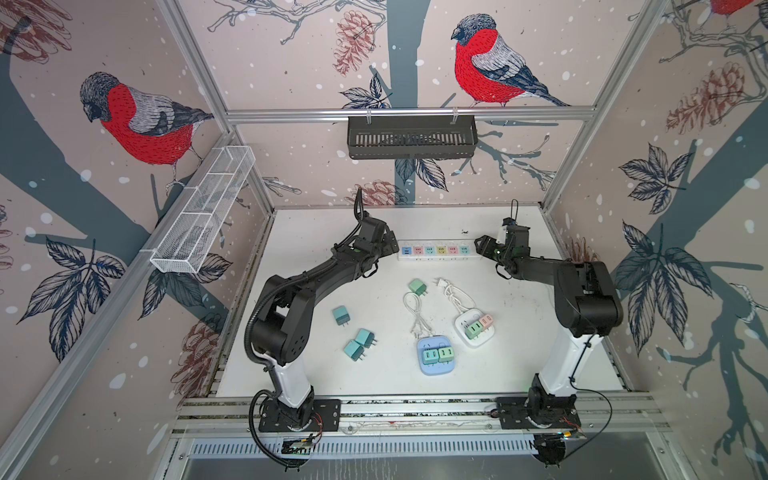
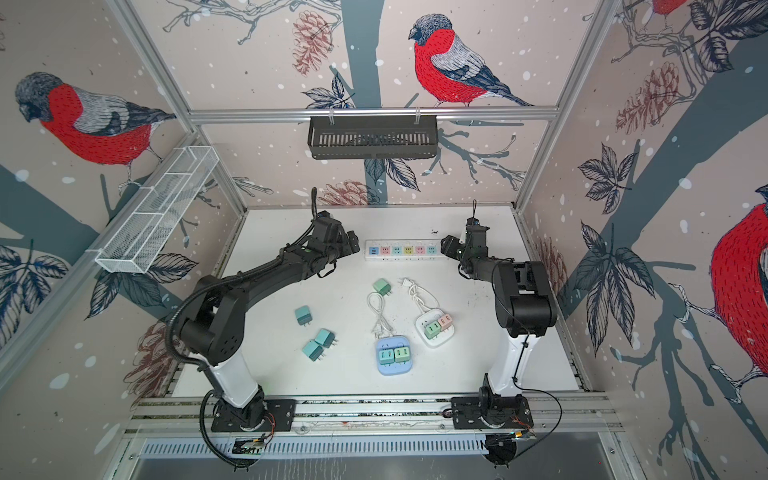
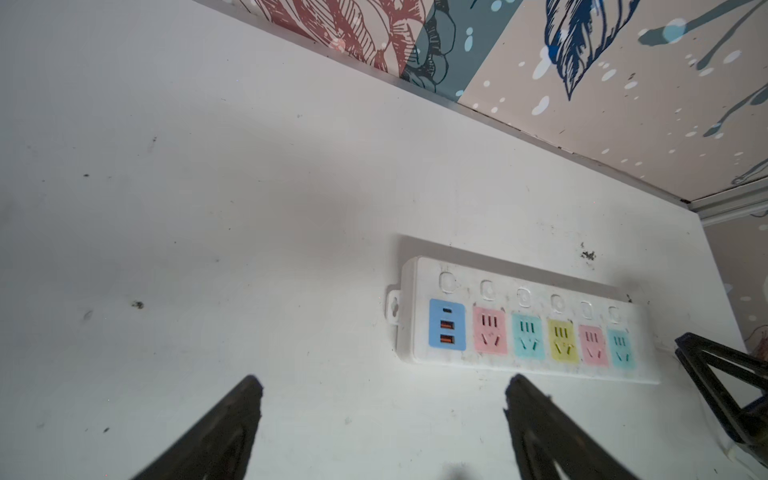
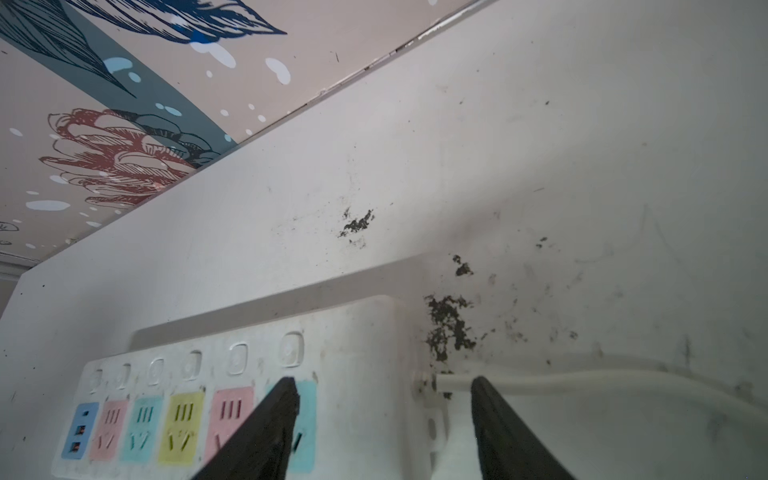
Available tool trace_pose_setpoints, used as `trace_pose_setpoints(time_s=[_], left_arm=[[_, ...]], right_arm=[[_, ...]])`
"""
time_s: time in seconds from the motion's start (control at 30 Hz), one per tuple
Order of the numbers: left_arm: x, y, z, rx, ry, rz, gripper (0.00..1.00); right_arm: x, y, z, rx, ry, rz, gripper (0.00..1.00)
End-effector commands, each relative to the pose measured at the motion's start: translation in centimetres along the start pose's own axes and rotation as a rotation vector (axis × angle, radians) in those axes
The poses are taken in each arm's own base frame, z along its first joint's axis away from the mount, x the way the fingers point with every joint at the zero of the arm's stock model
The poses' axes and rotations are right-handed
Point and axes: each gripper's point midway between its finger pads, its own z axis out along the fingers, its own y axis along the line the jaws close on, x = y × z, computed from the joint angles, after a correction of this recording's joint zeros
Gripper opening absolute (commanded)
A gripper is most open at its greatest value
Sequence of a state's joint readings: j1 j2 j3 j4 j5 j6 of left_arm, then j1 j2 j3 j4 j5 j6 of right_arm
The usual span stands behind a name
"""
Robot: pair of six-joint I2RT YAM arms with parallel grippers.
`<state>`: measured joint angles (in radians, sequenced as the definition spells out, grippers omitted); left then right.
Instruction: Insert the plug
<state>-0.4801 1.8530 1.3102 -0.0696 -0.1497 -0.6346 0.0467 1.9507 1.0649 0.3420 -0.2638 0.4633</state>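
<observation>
A white power strip point(image 1: 436, 250) with coloured outlets lies at the back of the table; none of its outlets has a plug in it. Loose plugs lie mid-table: a green plug point(image 1: 417, 286), a teal plug point(image 1: 341, 315) and a teal pair point(image 1: 360, 344). My left gripper point(image 3: 384, 382) hangs open just off the strip's point(image 3: 528, 328) blue USB end, with nothing between its fingers. My right gripper point(image 4: 383, 384) stands open astride the strip's point(image 4: 249, 395) cord end, one finger over the last teal outlet, the other over the white cord point(image 4: 582, 380). Neither holds a plug.
A blue cube socket point(image 1: 434, 365) with a teal and a green plug in it and a white cube socket point(image 1: 463, 322) with a green and a pink plug sit front of centre, their white cables point(image 1: 415, 309) looped behind them. Dark grime point(image 4: 449, 324) marks the table by the strip.
</observation>
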Motion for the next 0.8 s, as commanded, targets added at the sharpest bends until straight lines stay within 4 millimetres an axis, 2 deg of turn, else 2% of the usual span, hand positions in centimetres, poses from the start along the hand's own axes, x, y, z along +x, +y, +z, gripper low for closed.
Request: trace_pose_setpoints(time_s=[0.0, 0.1, 0.17, 0.27, 0.67, 0.77], left_arm=[[1.5, -0.4, 2.2, 0.016, 0.099, 0.023, 0.92], [2.2, -0.9, 4.3, 0.034, 0.154, 0.024, 0.91], [2.6, -1.0, 5.4, 0.029, 0.175, 0.024, 0.91], [3.3, -1.1, 6.8, 0.029, 0.204, 0.028, 0.91], [4.5, -0.4, 10.3, 0.030, 0.260, 0.037, 0.91], [4.8, -1.4, 10.7, 0.084, 0.274, 0.055, 0.91]], right_arm=[[1.3, 0.5, 0.6, -0.032, 0.079, -0.008, 0.65], [1.7, 0.9, 1.4, -0.039, 0.113, -0.021, 0.63], [2.1, 1.0, 1.9, -0.035, 0.139, -0.030, 0.57], [2.5, 1.4, 2.7, -0.035, 0.172, -0.046, 0.55], [3.2, 2.1, 3.4, -0.026, 0.204, -0.084, 0.52], [3.3, 2.2, 3.6, -0.020, 0.210, -0.091, 0.52]])
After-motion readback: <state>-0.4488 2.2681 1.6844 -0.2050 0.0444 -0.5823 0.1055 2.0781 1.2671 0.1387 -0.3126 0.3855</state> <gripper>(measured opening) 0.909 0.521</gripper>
